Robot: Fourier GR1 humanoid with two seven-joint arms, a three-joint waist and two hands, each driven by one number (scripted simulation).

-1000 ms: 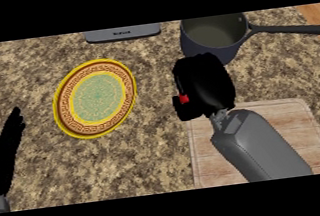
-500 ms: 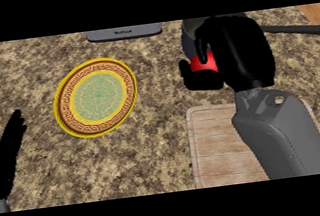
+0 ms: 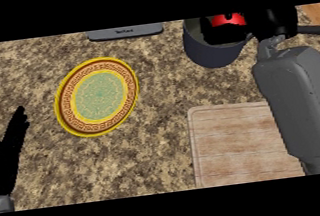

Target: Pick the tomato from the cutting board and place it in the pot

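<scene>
The red tomato (image 3: 227, 21) shows over the open mouth of the dark grey pot (image 3: 212, 53) at the back right of the counter. My right hand (image 3: 275, 21) reaches over the pot's rim, its black fingers curled round the tomato and hiding part of it. Its grey forearm (image 3: 304, 102) runs up the right side and covers the right edge of the wooden cutting board (image 3: 230, 141), which has nothing lying on it. At the lower left edge my left hand (image 3: 2, 159) rests open, fingers up.
A yellow-rimmed plate with a green centre (image 3: 98, 96) lies left of the middle. A flat grey object (image 3: 125, 32) sits at the back edge. The pot's black handle (image 3: 318, 29) sticks out to the right. Wooden strips border the granite counter at both sides.
My right hand has carried the tomato from above the cutting board's far edge back and right until it is over the pot. The left hand has stayed put.
</scene>
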